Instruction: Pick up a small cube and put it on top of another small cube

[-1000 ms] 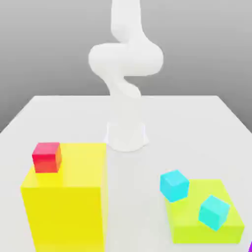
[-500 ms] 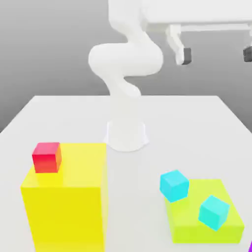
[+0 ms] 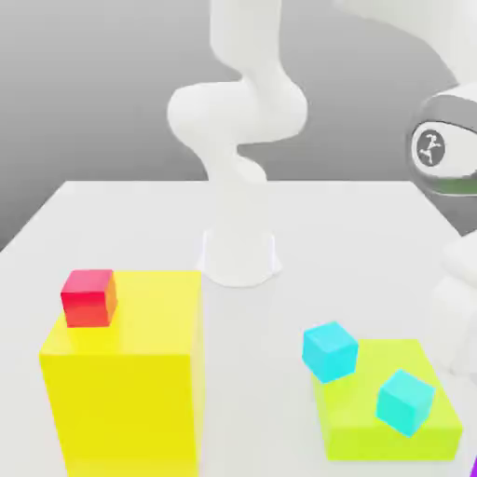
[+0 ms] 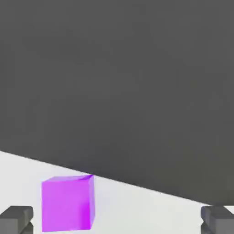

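A small purple cube (image 4: 67, 203) rests on the white table (image 4: 137, 210) close to its edge, with dark background beyond. My gripper (image 4: 116, 221) is open, and its two dark fingertips (image 4: 16, 218) stand wide apart at either side of the hand view. The cube lies between them, much closer to one finger and touching neither. In the exterior view a thin purple sliver (image 3: 474, 465) shows at the bottom right corner. The arm's white links (image 3: 445, 149) reach down along that view's right edge.
A tall yellow block (image 3: 126, 373) with a red cube (image 3: 88, 297) on top stands at the exterior view's front left. A low lime platform (image 3: 387, 415) at the front right carries two cyan cubes (image 3: 330, 350) (image 3: 405, 401). The robot base (image 3: 239, 253) stands mid-table.
The arm has swung over to the exterior view's right and come down. The hand, seen high at the top right half a second ago, has dropped out of that spot. The fingers stayed open.
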You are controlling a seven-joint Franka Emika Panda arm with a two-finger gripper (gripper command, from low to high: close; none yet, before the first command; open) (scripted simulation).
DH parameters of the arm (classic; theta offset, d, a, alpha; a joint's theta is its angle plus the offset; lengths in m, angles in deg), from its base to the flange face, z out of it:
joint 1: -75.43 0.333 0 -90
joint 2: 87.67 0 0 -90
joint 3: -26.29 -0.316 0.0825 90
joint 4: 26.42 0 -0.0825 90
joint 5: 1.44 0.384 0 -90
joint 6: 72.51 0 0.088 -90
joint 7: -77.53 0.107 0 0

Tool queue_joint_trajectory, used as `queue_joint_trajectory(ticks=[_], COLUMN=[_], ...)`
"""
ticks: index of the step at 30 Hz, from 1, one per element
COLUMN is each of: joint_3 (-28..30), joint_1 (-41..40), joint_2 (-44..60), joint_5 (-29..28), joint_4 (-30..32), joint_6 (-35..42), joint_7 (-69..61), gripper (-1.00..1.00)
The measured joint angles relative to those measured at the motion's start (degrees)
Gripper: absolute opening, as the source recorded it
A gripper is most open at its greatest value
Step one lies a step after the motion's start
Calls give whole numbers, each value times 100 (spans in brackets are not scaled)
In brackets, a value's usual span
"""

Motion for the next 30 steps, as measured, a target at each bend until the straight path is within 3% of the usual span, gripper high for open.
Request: queue_joint_trajectory(ticks=[6, 7, 14, 18, 30], joint_3=[165, 214, 225, 60, -348], joint_1=[415, 457, 470, 333, -647], joint_2=[1253, 1429, 1459, 774, -1544], joint_5=[-290, -334, -323, -115, 668], joint_4=[-288, -329, -335, -147, 1548], joint_6=[-514, -643, -668, -174, 382], joint_7=[319, 351, 343, 141, -2979], gripper=[0, -100, -100, -100, -100])
